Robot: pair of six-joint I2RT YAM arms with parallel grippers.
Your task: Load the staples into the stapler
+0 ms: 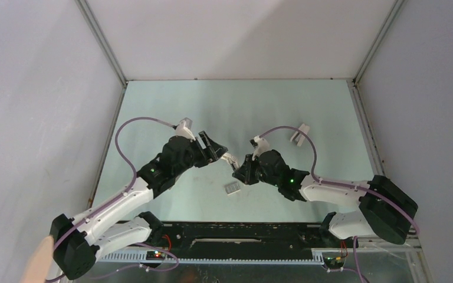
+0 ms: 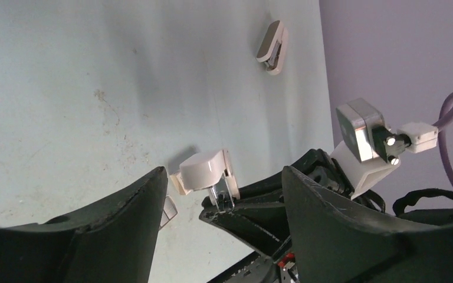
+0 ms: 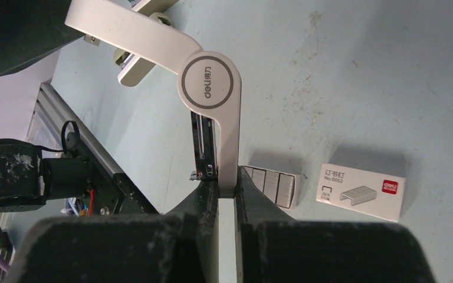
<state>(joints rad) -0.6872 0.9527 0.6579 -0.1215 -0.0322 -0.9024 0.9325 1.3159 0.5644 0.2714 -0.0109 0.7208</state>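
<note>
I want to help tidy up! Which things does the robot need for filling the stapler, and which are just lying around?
Needed: the stapler; the staples.
Just lying about: the little white box; the small white thing at the back.

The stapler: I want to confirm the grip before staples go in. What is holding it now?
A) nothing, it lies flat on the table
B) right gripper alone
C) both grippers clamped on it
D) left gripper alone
B: the right wrist view shows the right gripper shut on one arm of the opened stapler, while the left gripper has its jaws apart.
</note>
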